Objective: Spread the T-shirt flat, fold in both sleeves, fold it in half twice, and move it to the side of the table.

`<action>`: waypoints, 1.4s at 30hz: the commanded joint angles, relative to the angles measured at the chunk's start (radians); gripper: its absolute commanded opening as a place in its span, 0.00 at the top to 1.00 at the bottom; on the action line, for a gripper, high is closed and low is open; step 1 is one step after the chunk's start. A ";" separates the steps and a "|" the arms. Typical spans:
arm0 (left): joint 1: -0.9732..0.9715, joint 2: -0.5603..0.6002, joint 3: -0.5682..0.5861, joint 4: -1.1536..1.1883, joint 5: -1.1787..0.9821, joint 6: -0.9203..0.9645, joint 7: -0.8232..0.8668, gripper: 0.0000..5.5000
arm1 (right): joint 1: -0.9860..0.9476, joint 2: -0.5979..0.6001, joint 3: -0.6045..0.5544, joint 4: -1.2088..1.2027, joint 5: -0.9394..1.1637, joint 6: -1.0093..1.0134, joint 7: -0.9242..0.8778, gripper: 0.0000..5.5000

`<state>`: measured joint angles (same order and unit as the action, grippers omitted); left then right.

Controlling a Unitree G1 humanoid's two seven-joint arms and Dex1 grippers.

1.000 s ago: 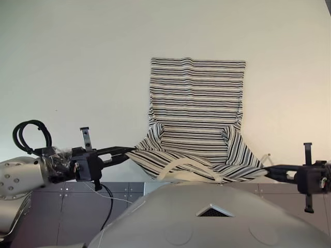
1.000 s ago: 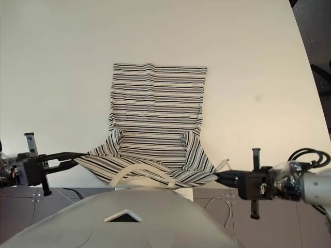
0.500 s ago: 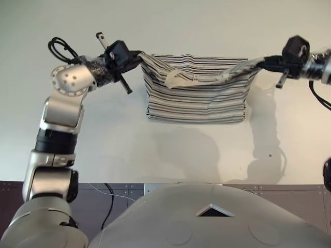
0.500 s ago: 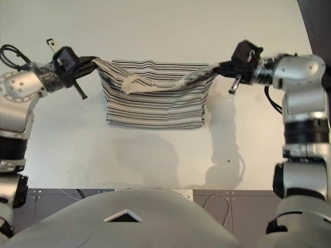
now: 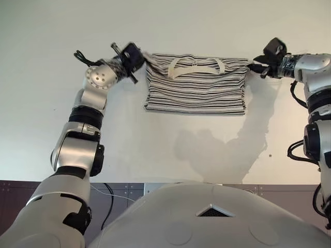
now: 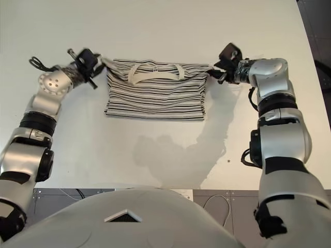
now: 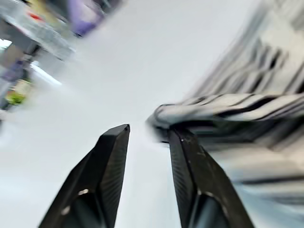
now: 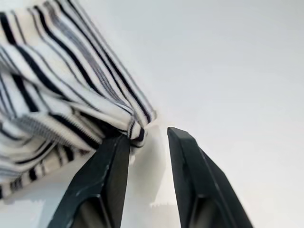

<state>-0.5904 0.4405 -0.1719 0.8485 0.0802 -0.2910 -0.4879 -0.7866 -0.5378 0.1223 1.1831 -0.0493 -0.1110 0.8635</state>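
Observation:
The striped T-shirt (image 5: 195,85) lies folded in half across the far part of the white table (image 5: 155,150), its pale collar band facing up along the far edge. My left gripper (image 5: 142,54) rests at the shirt's far left corner. In the left wrist view that gripper (image 7: 149,130) is open, with the cloth corner (image 7: 209,111) touching one fingertip. At the far right corner sits my right gripper (image 6: 212,70). The right wrist view shows it (image 8: 148,133) open too, the corner (image 8: 135,128) lying against one finger.
Wide bare tabletop spreads between the shirt and the table's near edge (image 5: 124,181). Dark floor (image 6: 318,31) starts past the table's right edge. Cables hang below the near edge.
Both arms carried the shirt's near edge up and over to the far edge, folding it in half. The cloth now lies flat and both grippers have opened.

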 commanded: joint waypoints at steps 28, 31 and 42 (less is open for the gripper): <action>0.451 0.203 -0.209 -0.613 0.329 0.023 -0.140 0.72 | 0.281 -0.079 0.298 -0.364 -0.269 -0.417 0.157 0.75; 0.361 0.213 -0.212 -0.502 0.354 -0.027 -0.118 0.72 | 0.407 -0.175 0.368 -0.702 -0.037 -0.056 0.623 0.75; -0.030 0.084 -0.312 -0.110 0.502 -0.373 0.126 0.72 | 0.195 0.118 0.256 -1.000 0.244 0.568 0.319 0.75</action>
<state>-0.5713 0.5129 -0.4901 0.7029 0.5637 -0.6295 -0.4012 -0.5518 -0.3805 0.3885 0.1329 0.3027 0.5761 1.2593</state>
